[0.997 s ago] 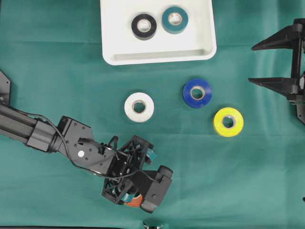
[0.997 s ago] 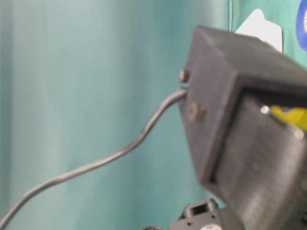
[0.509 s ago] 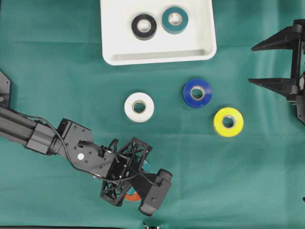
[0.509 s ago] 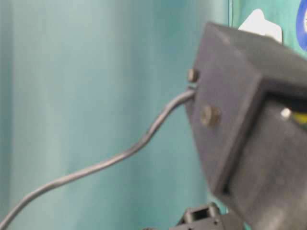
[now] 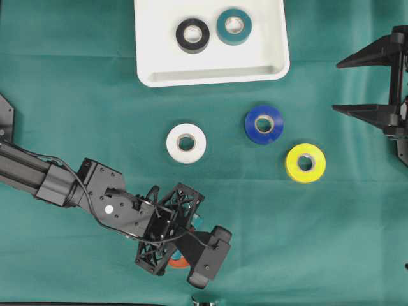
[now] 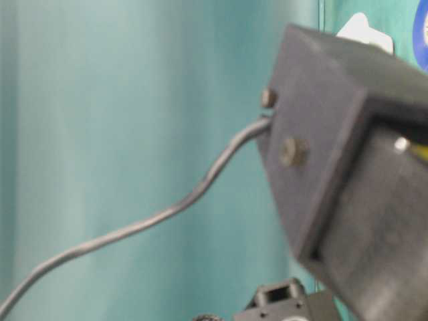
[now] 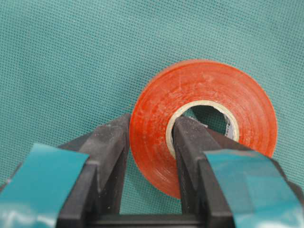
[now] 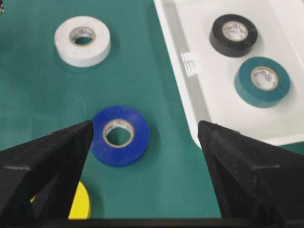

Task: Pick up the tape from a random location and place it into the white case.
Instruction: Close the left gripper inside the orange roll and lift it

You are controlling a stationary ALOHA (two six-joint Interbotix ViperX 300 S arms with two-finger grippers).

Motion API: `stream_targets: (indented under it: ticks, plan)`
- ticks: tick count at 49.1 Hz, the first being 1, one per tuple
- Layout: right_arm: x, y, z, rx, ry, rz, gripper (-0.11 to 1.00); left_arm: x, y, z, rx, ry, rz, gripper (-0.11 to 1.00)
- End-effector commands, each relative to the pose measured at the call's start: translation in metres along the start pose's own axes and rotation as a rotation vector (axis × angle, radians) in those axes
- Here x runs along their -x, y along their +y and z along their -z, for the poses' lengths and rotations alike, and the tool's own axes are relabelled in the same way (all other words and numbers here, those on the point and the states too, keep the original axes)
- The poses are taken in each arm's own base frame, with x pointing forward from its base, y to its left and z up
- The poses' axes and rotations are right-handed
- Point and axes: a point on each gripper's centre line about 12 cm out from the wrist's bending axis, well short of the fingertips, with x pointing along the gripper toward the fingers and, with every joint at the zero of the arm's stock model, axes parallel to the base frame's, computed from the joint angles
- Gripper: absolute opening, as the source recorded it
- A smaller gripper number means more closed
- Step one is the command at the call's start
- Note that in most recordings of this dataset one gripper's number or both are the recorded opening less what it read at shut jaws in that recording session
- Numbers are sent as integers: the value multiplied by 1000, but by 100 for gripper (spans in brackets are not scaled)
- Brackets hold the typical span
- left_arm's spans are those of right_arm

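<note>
Left gripper point(image 7: 151, 142) low over the green table point(image 5: 331, 242), fingers point(image 7: 107, 142) clamped on the wall of the orange tape point(image 7: 204, 123), one finger inside its core, white case point(image 5: 153, 57) well apart holding black and teal rolls, right gripper point(image 5: 370, 83) idle, fingers spread wide

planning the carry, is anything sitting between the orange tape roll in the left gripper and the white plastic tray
Yes: the white tape roll lies on the green cloth roughly between the orange tape roll, clamped by the left gripper, and the white rectangular plastic tray. A carry lifted over it should pass. The tray holds only two rolls, leaving free floor.
</note>
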Motion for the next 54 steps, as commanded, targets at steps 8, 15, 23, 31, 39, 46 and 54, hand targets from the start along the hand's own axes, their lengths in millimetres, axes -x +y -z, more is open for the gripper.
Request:
stream_targets:
  ticks: [8, 15, 23, 31, 39, 46, 54]
  plan:
    - [0, 0, -4, -1, -12, -1, 87, 24, 2, -20, 2, -76, -9, 22]
    - [0, 0, -5, -1, -14, -2, 87, 37, 0, -25, -3, -98, -9, 22]
    - [0, 0, -5, -1, -14, -2, 87, 64, -1, -34, -8, -112, -7, 22]
    - [1, 0, -5, -2, -17, -2, 87, 97, 0, -44, -10, -116, -7, 22]
    - [1, 0, -5, -2, -15, -1, 87, 128, 0, -55, -14, -132, -9, 22]
    - [1, 0, -5, -2, -17, -1, 87, 152, 1, -64, -17, -144, -11, 22]
    - [2, 0, -6, -2, -21, -2, 87, 187, 0, -72, -26, -188, -18, 22]
